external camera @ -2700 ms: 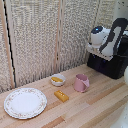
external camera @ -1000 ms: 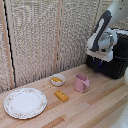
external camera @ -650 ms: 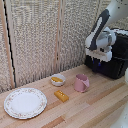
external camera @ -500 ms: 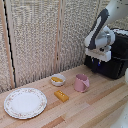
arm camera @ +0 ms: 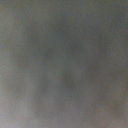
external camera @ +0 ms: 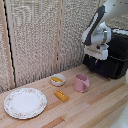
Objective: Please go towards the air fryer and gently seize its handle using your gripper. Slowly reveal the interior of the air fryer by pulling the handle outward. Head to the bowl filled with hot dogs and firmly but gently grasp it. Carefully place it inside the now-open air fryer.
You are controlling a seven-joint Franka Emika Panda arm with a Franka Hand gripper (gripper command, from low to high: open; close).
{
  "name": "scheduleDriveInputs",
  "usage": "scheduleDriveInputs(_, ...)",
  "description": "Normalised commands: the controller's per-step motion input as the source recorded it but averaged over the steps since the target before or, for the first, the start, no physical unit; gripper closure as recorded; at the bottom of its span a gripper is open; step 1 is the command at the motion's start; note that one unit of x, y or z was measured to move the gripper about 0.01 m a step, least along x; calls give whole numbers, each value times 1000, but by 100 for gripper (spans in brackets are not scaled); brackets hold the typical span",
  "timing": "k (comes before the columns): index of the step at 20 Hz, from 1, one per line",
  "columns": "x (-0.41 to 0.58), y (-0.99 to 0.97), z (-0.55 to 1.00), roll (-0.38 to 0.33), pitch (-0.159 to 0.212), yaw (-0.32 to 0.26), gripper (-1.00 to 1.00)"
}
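The black air fryer (external camera: 114, 56) stands at the exterior view's right, against the back wall. My gripper (external camera: 96, 60) hangs from its white mount right at the fryer's front face. Its dark fingers merge with the black front, so I cannot tell whether they are open or shut. The handle is hidden behind the gripper. The small white bowl (external camera: 57, 80) sits on the wooden table to the exterior view's left of the fryer, with the orange-yellow hot dogs (external camera: 57, 78) in it. The wrist view is a uniform grey blur.
A pink mug (external camera: 81, 83) stands between the bowl and the fryer. An orange-yellow block (external camera: 61, 96) lies in front of the bowl. A large patterned plate (external camera: 25, 103) rests at the exterior view's left. Slatted panels close off the back.
The arm has raised its elbow and the gripper has sunk a little lower against the fryer's front. Bowl, mug, block and plate have not moved.
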Motion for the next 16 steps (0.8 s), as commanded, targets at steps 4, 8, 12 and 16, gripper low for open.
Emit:
scheduleDriveInputs(4, -58, 596, 353, 9, -59, -194, 100)
scheduleDriveInputs(8, -109, 718, 298, 17, -115, -156, 100)
scheduleDriveInputs(12, -337, 876, 150, 28, -133, -33, 100)
scheduleDriveInputs(16, -421, 905, 206, 51, -136, 0, 100)
